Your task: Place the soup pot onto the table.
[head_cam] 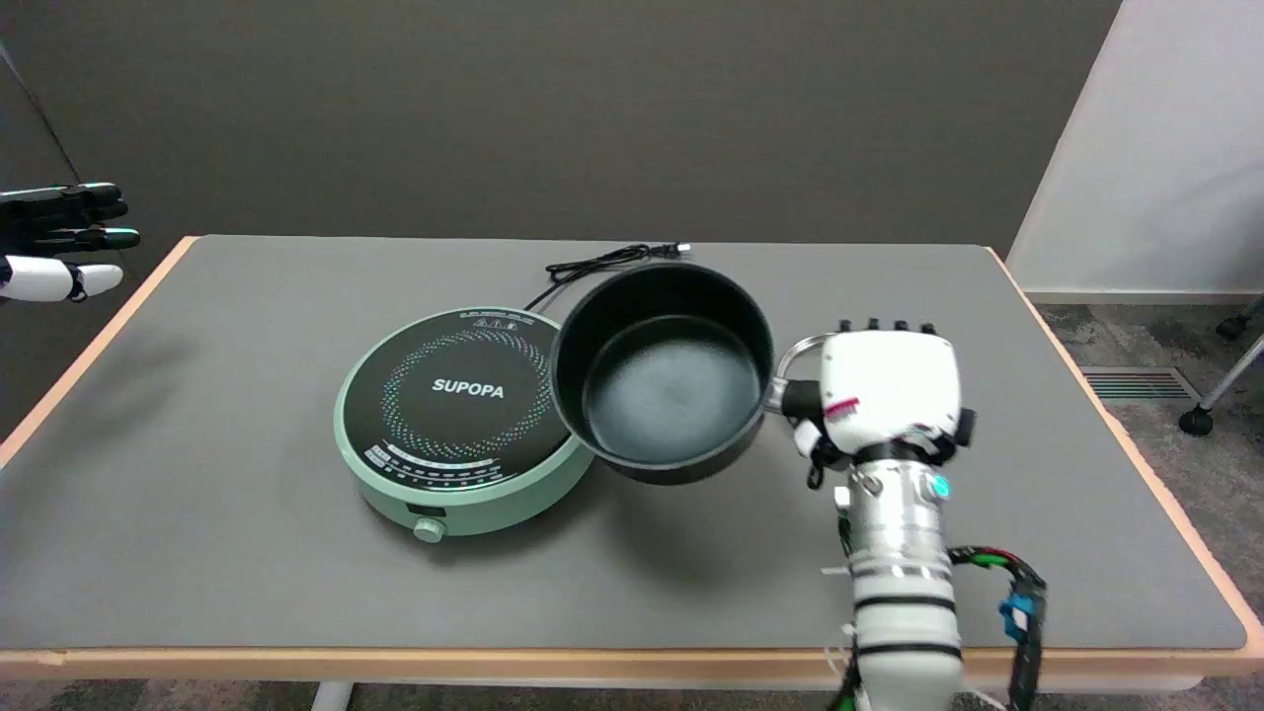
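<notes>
A black soup pot (664, 373), empty inside, is lifted clear of the surface just right of the green induction cooker (457, 422); its left rim overlaps the cooker's right edge in this view and its shadow falls on the table beneath. My right hand (884, 395) grips the pot's metal side handle (798, 357) on its right side, back of the hand facing up. The fingers are hidden under the hand. The grey table (247, 573) spreads below the pot.
The cooker's black power cord (602, 263) trails toward the table's far edge behind the pot. The idle left hand (59, 242) hangs in the air at the upper left. The table's wooden edge runs along the front and both sides.
</notes>
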Motion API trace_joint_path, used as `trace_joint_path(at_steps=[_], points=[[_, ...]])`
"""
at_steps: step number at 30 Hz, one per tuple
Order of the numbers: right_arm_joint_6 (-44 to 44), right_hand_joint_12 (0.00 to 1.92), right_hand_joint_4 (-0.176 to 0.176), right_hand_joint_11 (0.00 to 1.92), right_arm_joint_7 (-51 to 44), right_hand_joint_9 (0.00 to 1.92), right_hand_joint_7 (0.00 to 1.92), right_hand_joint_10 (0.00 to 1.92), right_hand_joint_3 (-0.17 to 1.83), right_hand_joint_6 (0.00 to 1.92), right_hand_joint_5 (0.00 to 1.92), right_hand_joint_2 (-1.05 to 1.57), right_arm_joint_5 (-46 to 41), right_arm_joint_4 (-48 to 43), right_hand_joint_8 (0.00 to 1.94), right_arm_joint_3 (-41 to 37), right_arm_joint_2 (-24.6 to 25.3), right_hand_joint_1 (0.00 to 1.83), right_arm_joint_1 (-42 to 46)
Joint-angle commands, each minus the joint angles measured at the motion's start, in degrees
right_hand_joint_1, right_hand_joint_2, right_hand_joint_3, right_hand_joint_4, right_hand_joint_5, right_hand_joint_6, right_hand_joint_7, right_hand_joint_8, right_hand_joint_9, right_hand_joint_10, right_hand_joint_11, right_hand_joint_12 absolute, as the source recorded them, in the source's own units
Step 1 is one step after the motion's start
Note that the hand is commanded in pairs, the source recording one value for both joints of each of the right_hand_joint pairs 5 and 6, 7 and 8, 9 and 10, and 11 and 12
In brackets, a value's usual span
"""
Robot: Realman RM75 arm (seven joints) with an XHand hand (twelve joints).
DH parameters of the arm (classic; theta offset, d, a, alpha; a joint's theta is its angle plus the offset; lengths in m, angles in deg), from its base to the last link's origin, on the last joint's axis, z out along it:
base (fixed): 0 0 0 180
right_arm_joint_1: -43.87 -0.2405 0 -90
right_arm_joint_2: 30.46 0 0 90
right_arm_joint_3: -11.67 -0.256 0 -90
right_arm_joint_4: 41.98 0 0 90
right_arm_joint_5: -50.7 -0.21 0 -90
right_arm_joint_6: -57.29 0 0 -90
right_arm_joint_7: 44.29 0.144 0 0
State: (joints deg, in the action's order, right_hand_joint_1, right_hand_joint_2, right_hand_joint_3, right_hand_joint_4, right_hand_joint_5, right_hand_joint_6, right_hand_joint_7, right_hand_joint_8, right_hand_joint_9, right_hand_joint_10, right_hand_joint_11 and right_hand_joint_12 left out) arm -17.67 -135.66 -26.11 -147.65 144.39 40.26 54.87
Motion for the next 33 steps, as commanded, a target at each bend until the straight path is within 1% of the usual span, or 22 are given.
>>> trace_joint_path(at_steps=[1,5,11,15,22,33], points=[[-15.2,1.77,-0.079,1.77,1.9,1.77,1.77,1.77,0.71,1.77,1.77,1.27,13.3,-1.0,1.77,8.5,-2.9,0.91,11.2],[-15.2,1.77,-0.079,1.77,1.9,1.77,1.77,1.77,0.71,1.77,1.77,1.26,13.2,-0.9,1.77,10.4,-2.3,0.92,11.7],[-15.2,1.77,-0.079,1.77,3.9,1.77,1.77,1.77,0.71,1.77,1.77,1.25,9.4,0.1,1.77,12.8,-1.3,0.92,11.9],[-15.3,1.77,-0.079,1.77,5.5,1.77,1.77,1.77,0.71,1.77,1.77,1.25,6.9,0.8,1.77,12.9,-1.4,0.92,11.9],[-16.6,1.78,-0.079,1.78,8.6,1.78,1.78,1.78,0.71,1.78,1.78,1.25,1.1,1.3,1.78,12.9,-3.1,0.92,11.4],[-16.1,1.78,-0.079,1.78,9.2,1.78,1.78,1.78,0.7,1.78,1.78,1.26,-2.5,1.3,1.78,12.8,-3.6,0.92,10.2]])
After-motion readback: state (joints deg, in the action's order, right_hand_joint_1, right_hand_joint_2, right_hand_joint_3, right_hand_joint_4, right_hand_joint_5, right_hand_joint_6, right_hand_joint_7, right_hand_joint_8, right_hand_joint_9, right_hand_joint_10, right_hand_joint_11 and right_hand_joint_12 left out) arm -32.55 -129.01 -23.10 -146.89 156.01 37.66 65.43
